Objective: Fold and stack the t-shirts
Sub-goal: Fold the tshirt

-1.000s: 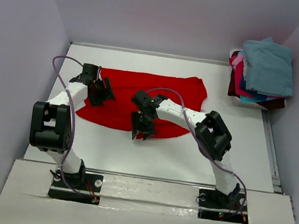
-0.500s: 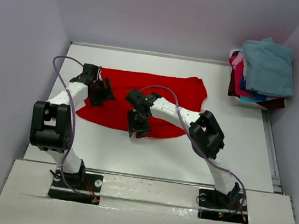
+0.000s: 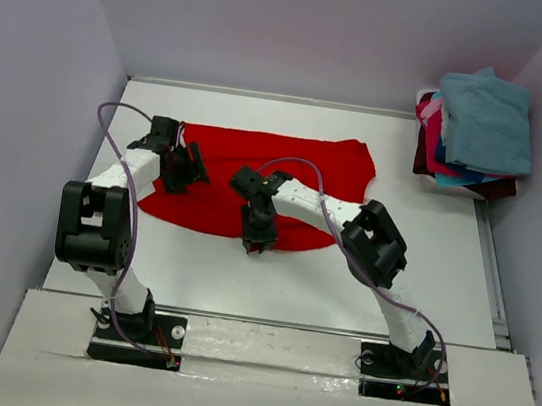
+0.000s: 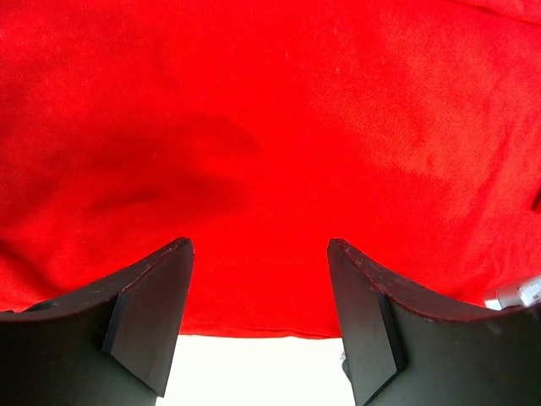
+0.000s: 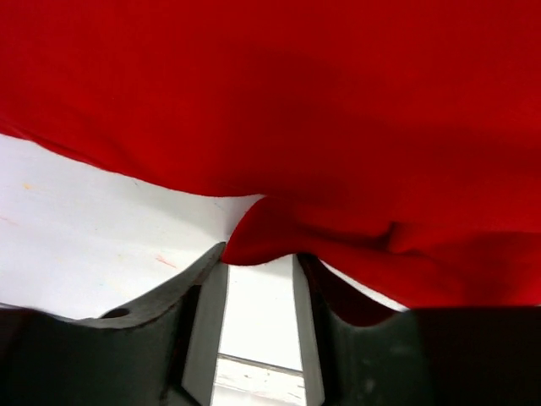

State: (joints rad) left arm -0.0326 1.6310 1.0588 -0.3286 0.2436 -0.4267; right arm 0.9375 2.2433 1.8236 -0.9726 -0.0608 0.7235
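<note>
Step in hand: getting hold of the shirt (image 3: pixel 256 166) for a fold. It lies spread flat on the table (image 3: pixel 339 293), toward the left and the far side, well apart from the stack (image 3: pixel 479 126) of folded ones in the far right corner.

My right claw (image 3: pixel 257 247) is down at the shirt's near hem, about midway along it. Its jaws stand partway apart, with bare table showing between them, and a small bump of hem is bunched right at the tips. Whether that cloth is pinched yet I cannot tell.

My left claw (image 3: pixel 182 172) hangs over the shirt's left part, jaws wide, holding nothing.

Next, I judge, the right jaws must close firmly on the hem. The left wants an edge of its own too, so the cloth lifts evenly and does not drag or twist.

The top view gives me the layout: the whole shirt, both arms, the stack. It shows my right tips at the near hem. Only the right wrist view shows the hem bump at the tips. Only the left wrist view shows smooth cloth under the left jaws, with the hem just near them.
</note>
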